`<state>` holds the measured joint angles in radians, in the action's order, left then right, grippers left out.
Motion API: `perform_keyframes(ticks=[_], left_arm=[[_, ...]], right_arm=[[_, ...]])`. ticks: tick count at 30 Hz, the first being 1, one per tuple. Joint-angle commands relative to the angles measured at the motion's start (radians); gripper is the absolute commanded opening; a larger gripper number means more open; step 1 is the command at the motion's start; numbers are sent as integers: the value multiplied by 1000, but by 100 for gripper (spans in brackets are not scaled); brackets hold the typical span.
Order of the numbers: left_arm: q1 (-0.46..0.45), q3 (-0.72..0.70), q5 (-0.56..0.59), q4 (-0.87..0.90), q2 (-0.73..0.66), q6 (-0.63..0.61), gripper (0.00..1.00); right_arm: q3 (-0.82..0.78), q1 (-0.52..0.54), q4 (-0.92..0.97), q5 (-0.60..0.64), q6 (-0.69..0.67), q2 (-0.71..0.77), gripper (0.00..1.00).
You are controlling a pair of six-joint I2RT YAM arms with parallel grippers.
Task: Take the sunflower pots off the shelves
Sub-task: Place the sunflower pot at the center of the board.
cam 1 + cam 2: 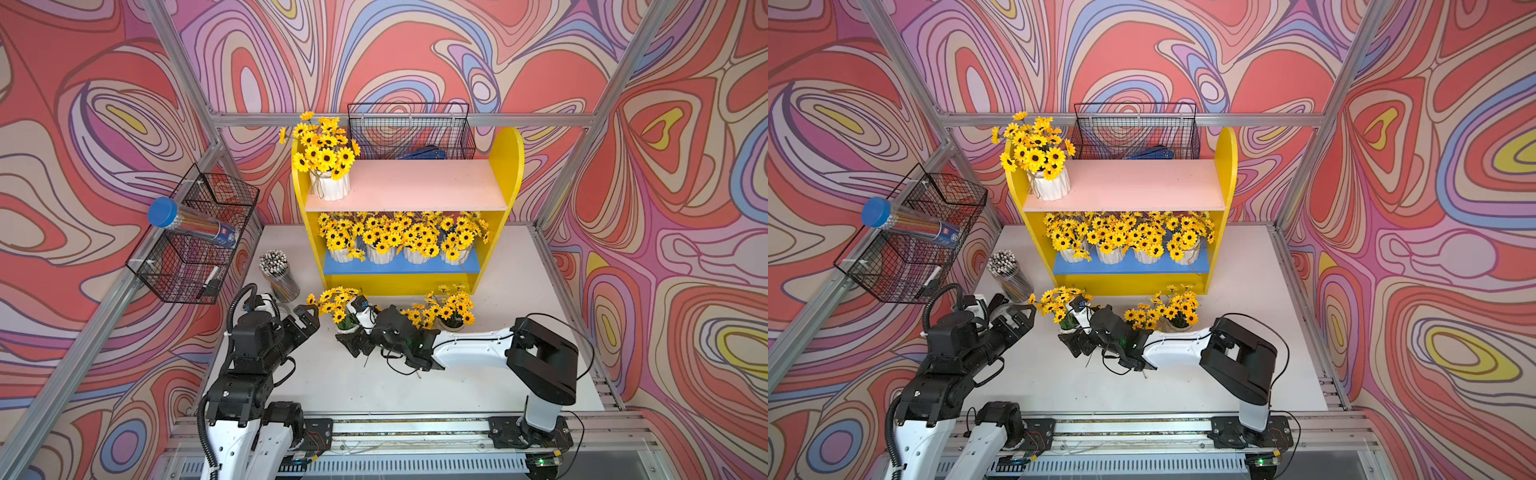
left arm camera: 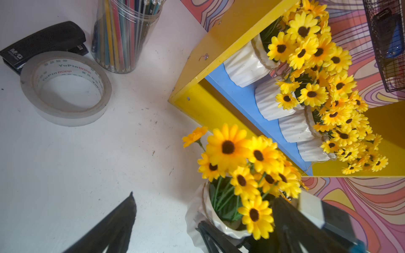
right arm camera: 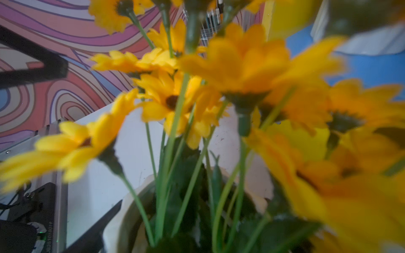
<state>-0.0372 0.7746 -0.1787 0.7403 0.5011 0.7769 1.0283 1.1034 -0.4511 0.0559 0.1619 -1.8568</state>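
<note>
1. Closest to the lens of the right wrist we saw the blurred yellow heads and green stems of one sunflower pot [image 3: 171,100], which filled nearly the whole view.
2. This pot was above the desk [image 1: 519,291], just in front of the shelves [image 1: 505,166]. The right pincer [image 1: 353,338] had its jaws wide on both sides of the white body. Whether they pressed it or were released, we could not tell.
3. The left pincer [image 1: 312,318] was released and empty, just beside the same flowers.
4. Near the right arm, the desk pots [image 1: 451,322] stood in front of the shelves. We were sure of one, and there were maybe two, because the arm hid a part.
5. So we judged the task to be less than half done. The top pot [image 1: 329,185] was on the pink upper board [image 1: 415,183] at its left end, and a row of four [image 1: 380,253] stood on the blue lower board [image 1: 399,268].
6. Each pot looked small, white and ribbed, tied with twine and upright. Its dense bunch of dark-centred flowers was wider than the pot itself.
</note>
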Motion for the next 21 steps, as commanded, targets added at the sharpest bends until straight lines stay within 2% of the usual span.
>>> perform_keyframes(ticks=[1,11,21], left_arm=[[5,28,11,-4,11,-26,99],[5,42,18,-39,20,-70,99],[6,26,9,-91,44,-73,99]], right_arm=[[34,21,-166,54,-10,-52,0],[104,70,-300,139,-65,-239,0],[144,72,-328,197,-21,-437,0]])
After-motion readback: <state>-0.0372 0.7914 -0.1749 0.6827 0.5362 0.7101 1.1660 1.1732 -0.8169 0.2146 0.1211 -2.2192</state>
